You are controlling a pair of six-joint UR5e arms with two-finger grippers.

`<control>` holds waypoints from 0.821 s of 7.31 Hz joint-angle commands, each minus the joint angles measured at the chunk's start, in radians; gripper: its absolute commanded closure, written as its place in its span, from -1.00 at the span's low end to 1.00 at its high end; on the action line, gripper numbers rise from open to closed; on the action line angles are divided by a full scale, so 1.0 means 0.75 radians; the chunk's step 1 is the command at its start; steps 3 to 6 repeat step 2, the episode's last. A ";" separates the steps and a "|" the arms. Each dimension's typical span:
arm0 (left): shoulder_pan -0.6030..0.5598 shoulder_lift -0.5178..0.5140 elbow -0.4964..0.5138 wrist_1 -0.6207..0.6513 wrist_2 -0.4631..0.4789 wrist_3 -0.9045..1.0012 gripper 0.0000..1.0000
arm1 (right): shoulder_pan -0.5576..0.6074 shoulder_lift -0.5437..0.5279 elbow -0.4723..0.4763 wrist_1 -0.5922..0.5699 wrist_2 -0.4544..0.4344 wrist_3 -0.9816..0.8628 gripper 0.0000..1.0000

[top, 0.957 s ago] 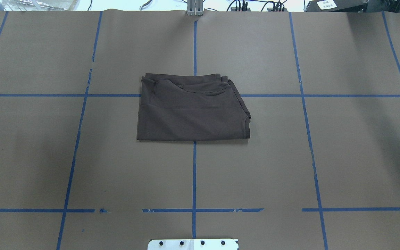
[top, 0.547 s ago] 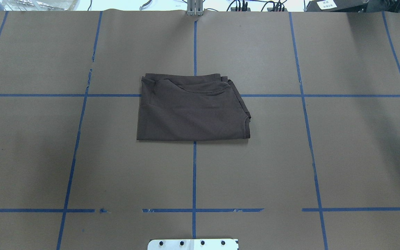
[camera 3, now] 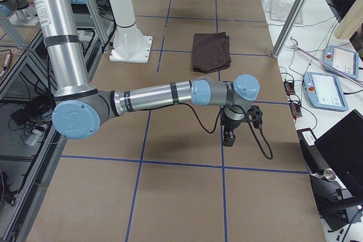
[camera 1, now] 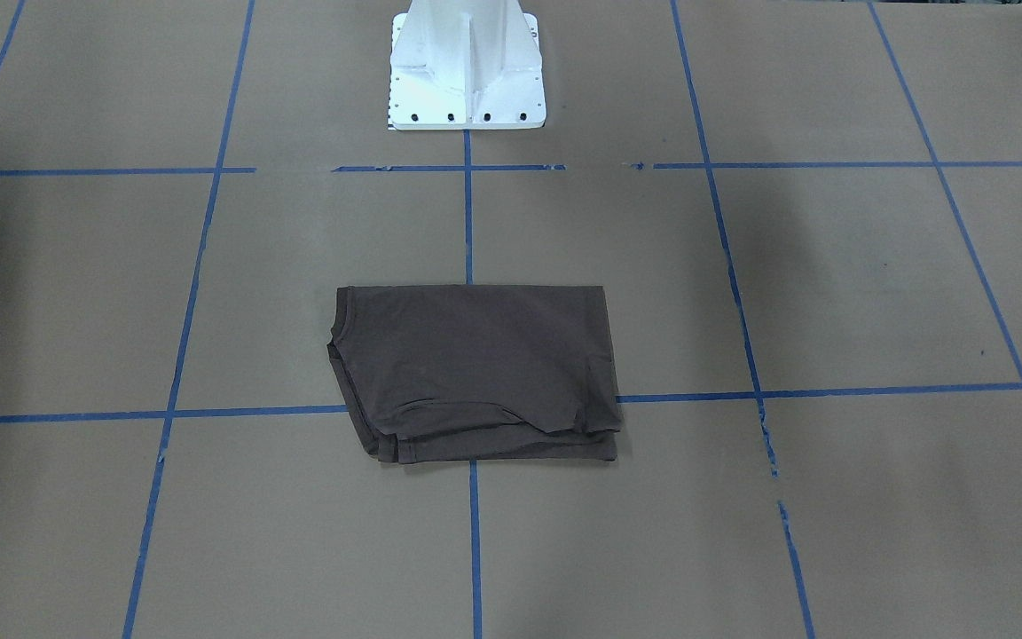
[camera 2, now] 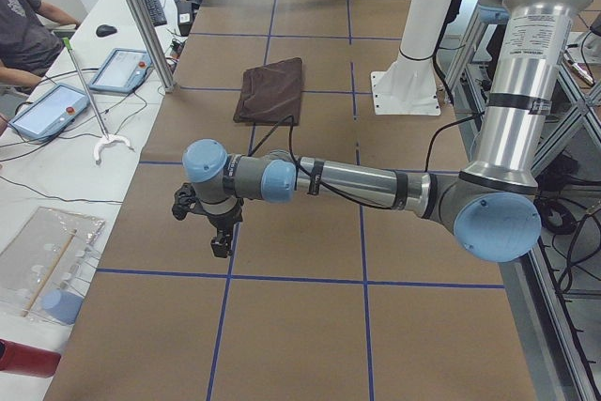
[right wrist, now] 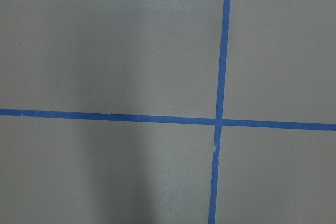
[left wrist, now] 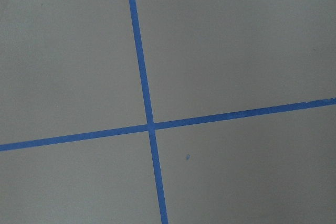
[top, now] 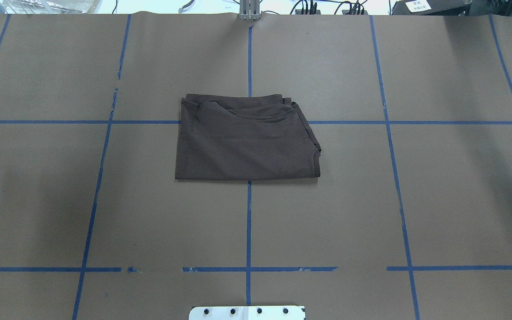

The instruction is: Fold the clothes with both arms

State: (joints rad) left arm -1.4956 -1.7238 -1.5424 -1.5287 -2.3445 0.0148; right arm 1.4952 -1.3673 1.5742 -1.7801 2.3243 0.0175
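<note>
Shirt [top: 247, 142] far; L tool [camera 2: 219, 246], R tool [camera 3: 228, 139]

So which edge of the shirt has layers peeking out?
The edge of the shirt farthest from the white pedestal: stacked layers show there. The edge nearest it is one smooth, straight fold.

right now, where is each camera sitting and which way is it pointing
Front-facing: across the table, facing the robot, steeply down on the folded T-shirt; white pedestal shows.
Overhead: behind the robot, forward and down; only the pedestal's base plate.
Exterior left: table's end, looking along it; left arm, left gripper.
Exterior right: opposite end; right arm, right gripper.
Left wrist: down on a blue tape cross; no body.
Right wrist: same.
Shared: all four exterior views show the T-shirt.
</note>
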 commanded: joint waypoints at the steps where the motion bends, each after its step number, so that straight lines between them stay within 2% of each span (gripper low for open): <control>1: -0.020 -0.007 0.015 0.003 -0.001 -0.001 -1.00 | -0.001 -0.003 -0.002 -0.001 0.006 0.001 -1.00; 2: -0.091 -0.007 0.013 0.003 0.001 0.001 -1.00 | 0.001 -0.001 -0.004 -0.001 0.006 0.001 -1.00; 6: -0.091 -0.007 0.013 0.003 0.001 0.001 -1.00 | 0.001 -0.001 -0.004 -0.001 0.006 0.001 -1.00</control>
